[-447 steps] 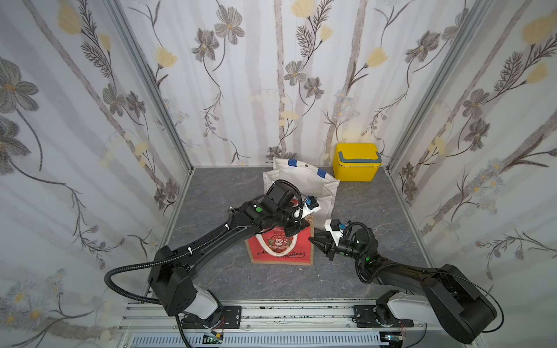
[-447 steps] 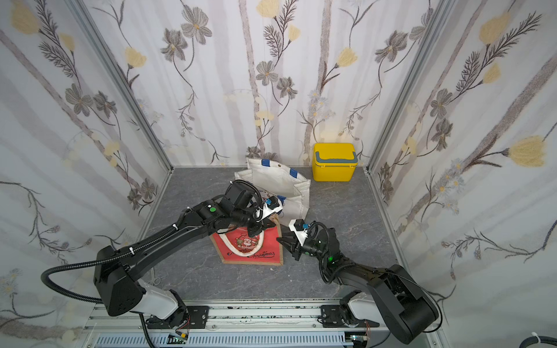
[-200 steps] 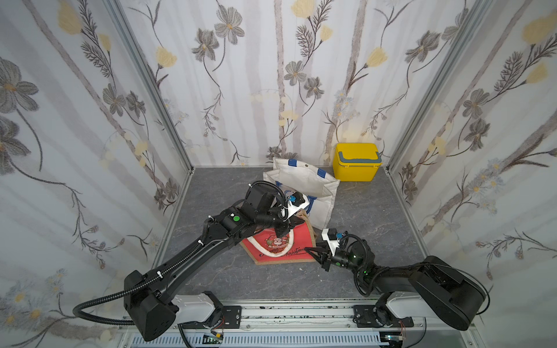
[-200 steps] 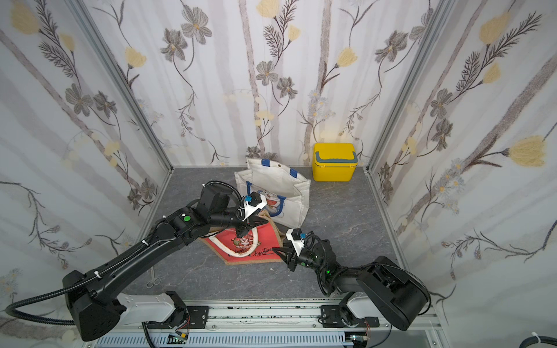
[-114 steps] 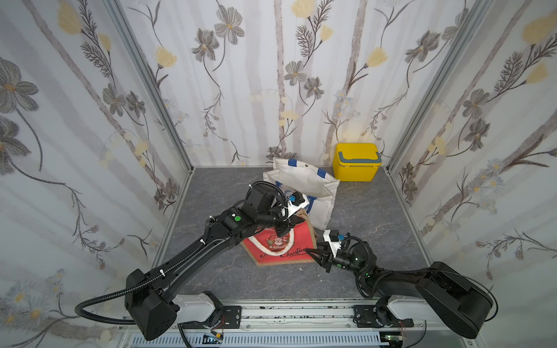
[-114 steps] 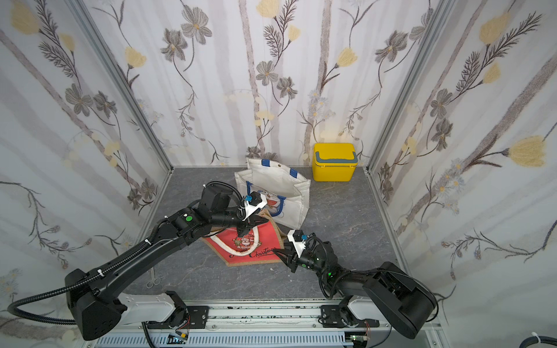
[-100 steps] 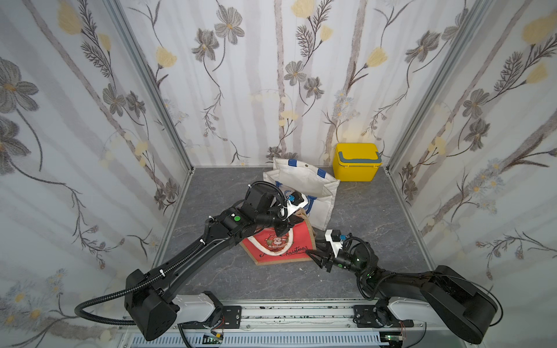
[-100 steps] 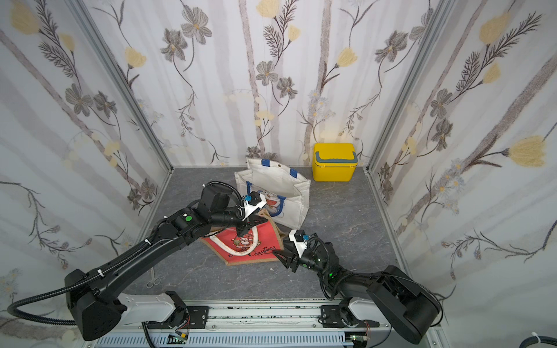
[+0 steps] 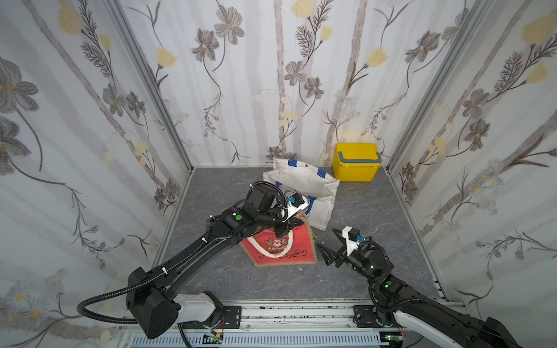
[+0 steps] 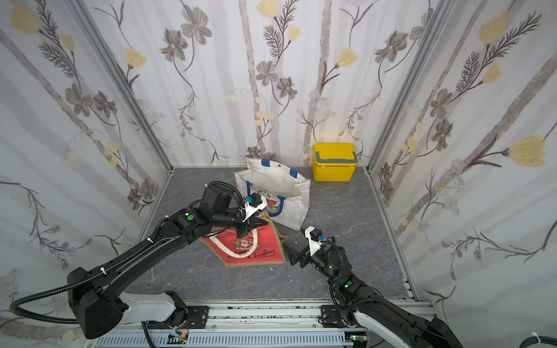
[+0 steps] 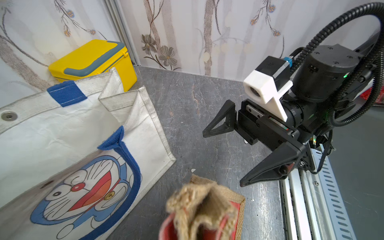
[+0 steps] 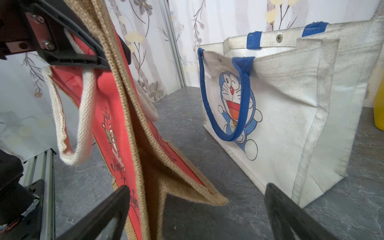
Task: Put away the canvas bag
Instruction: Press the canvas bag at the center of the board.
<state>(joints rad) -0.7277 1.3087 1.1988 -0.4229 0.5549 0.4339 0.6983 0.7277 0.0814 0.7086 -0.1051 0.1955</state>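
Note:
A red burlap bag (image 9: 283, 250) (image 10: 253, 247) hangs tilted, its bottom clear of the grey floor and its top raised. My left gripper (image 9: 281, 233) (image 10: 242, 232) (image 12: 99, 60) is shut on that top edge beside the white rope handle; in the left wrist view the bunched burlap (image 11: 201, 205) hides the jaws. Behind it stands a white canvas bag (image 9: 313, 192) (image 10: 289, 192) (image 12: 291, 108) with blue handles and a cartoon cat, its mouth open. My right gripper (image 9: 325, 237) (image 10: 291, 244) (image 11: 222, 159) (image 12: 196, 187) is open wide by the red bag's lower right corner, not touching it.
A yellow lidded box (image 9: 355, 162) (image 10: 334, 162) (image 11: 91, 58) sits in the back right corner, next to the white bag. Small scissors (image 10: 152, 278) lie on the floor at the front left. Flowered walls close three sides; a metal rail (image 9: 286, 316) runs along the front.
My right gripper, shut at the red bag's lower right corner a second ago, has opened wide and drawn back a little. The left gripper keeps its hold and has barely moved.

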